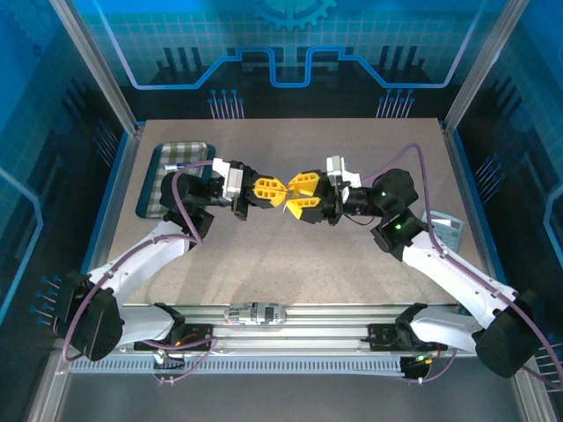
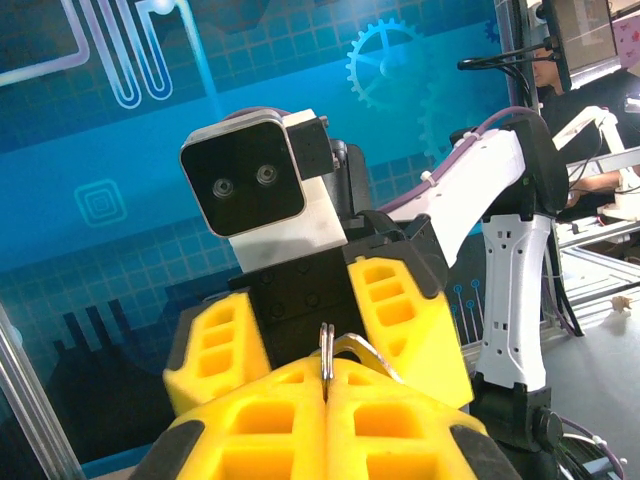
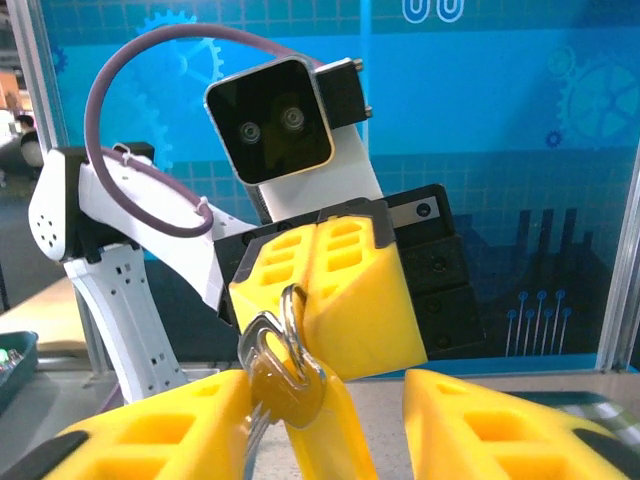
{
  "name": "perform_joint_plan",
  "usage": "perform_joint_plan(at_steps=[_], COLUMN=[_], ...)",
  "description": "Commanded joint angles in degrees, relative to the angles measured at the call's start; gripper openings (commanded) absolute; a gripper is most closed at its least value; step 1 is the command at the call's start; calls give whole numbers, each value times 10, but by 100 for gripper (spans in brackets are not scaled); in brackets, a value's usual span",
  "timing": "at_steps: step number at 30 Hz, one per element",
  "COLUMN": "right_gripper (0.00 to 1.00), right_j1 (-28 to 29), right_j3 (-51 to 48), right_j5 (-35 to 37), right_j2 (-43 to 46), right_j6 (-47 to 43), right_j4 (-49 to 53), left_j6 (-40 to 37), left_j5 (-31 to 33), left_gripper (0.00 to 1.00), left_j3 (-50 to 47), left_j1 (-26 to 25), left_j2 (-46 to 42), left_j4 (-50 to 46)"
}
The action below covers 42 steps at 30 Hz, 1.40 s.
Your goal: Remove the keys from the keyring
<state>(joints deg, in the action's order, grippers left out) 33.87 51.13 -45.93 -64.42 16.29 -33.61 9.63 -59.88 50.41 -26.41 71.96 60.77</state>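
- The left gripper (image 1: 278,191) and the right gripper (image 1: 293,193) meet tip to tip above the middle of the table (image 1: 290,264), both held off its surface.
- The left gripper is clenched: its two yellow fingers (image 3: 330,285) press together, and the keyring (image 3: 289,318) is pinched between them at the tip.
- The keyring appears as thin grey metal loops. In the left wrist view its round part (image 2: 326,352) stands edge-on out of the seam between the closed fingers.
- The key (image 3: 290,390), a small yellow-orange piece, hangs just under the metal loops and is joined to them.
- The right gripper is released: its jaws stand apart, one on each side of the left gripper's tip. The key lies against one of its fingers (image 3: 160,435), but I cannot tell if that finger really touches it.
- A tray (image 1: 151,189) with a checked cloth lies at the far left of the table, well apart from both grippers.
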Motion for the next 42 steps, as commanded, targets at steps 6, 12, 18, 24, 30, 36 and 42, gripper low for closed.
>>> perform_joint_plan(at_steps=[6, 12, 18, 24, 30, 36, 42], right_gripper=[58, 47, 29, 24, 12, 0, 0], right_j1=[16, 19, 19, 17, 18, 22, 23], right_j3=[16, 8, 15, 10, 5, 6, 1], right_j5=[19, 44, 38, 67, 81, 87, 100], right_j2=[2, 16, 15, 38, 56, 56, 50], right_j6=[-10, -19, -26, -59, -74, -89, -73], right_j4=[0, 10, 26, 71, 89, 98, 73], left_j6=[10, 12, 14, 28, 36, 49, 59], left_j5=[-3, -2, 1, 14, 21, 32, 40], left_gripper=[0, 0, 0, 0, 0, 0, 0], left_j3=[-8, -10, -11, -22, -25, -27, -31], left_j1=[3, 4, 4, 14, 19, 20, 22], left_j2=[3, 1, -1, -7, -9, -5, -2], left_j4=[37, 37, 42, 69, 80, 100, 114])
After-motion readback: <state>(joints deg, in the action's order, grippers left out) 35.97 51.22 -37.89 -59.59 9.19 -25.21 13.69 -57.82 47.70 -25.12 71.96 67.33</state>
